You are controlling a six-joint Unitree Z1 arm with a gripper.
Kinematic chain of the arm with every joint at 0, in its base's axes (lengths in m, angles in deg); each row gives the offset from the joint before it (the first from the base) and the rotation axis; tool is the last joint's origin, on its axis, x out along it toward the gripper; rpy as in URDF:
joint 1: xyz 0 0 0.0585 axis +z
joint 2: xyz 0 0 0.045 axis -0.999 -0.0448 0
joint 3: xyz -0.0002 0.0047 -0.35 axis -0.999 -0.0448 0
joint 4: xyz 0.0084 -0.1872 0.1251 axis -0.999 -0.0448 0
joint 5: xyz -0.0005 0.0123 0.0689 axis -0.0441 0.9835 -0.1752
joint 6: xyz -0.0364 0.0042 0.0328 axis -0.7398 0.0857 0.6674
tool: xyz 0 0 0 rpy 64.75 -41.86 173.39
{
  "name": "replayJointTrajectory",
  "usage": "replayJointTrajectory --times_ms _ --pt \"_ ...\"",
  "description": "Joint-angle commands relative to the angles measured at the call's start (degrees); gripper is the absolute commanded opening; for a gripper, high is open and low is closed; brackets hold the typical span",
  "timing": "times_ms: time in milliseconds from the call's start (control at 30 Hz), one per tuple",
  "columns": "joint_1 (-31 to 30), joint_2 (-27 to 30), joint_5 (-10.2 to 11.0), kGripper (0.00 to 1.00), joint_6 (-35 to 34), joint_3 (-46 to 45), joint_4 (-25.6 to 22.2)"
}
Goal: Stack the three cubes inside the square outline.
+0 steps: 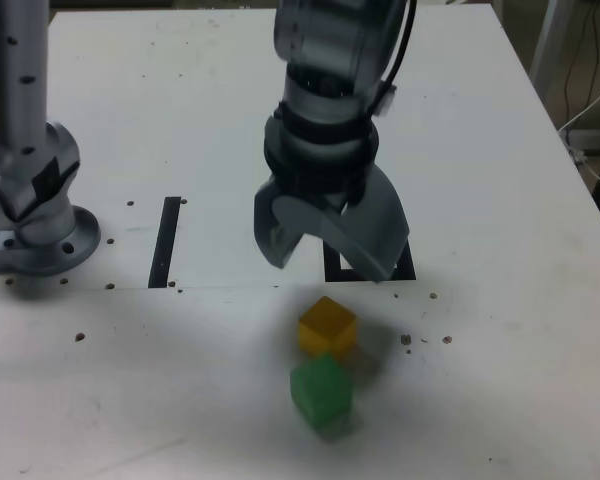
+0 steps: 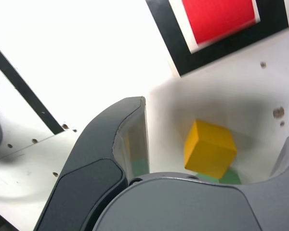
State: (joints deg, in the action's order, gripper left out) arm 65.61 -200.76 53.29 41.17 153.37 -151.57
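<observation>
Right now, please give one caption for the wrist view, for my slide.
Open gripper above yellow cube; red cube inside black square.

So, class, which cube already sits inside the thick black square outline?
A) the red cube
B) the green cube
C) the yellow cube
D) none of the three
A: in the wrist view the red cube lies within the black frame, with a strip of white between its edges and the frame, while the yellow cube is outside it.
</observation>
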Motion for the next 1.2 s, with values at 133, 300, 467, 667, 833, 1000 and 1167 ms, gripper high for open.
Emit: replayJointTrajectory --times_ms 133,300,467,667,833,1000,1167 --pt "-2.3 -1.9 -1.2 0.96 0.0 -0.8 1.9" --pt "-3.7 -3.7 -1.8 0.95 -0.2 -0.9 3.1" --pt "-4.1 -5.7 -2.2 0.92 -0.2 -0.3 3.8" --pt "-4.1 -7.6 -2.5 0.79 -0.1 0.6 4.2" --pt "-4.2 -8.3 -3.0 0.53 -0.3 1.0 4.5" --pt "-4.2 -8.5 -3.1 0.3 -0.4 1.1 4.6" --pt "-4.2 -8.5 -3.0 0.22 -0.4 1.0 4.6"
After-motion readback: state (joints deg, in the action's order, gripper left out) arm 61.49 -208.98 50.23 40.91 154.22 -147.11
